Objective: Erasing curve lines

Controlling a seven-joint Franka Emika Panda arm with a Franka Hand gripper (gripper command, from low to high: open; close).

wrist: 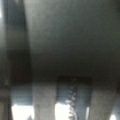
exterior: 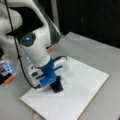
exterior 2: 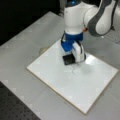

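The curve lines (exterior 2: 74, 70) show in a front view as a short, thin, dark squiggle on the white board (exterior 2: 82, 87), a little toward that view's bottom from the dark eraser block (exterior 2: 68, 59). The stroke looks intact and lies just beside the block, not under it. In a front view the block (exterior: 57, 86) sits flat on the board (exterior: 82, 95), directly below the gripper (exterior: 55, 81). The gripper appears closed on the block from above, though how far its jaws stand apart I cannot tell.

Judgement: for a clean wipe the block should stay flat and pressed evenly, its full face travelling across the whole squiggle. A tilted block would leave traces.

The board lies on the grey table (exterior 2: 22, 50). The wrist view is dark and settles nothing.
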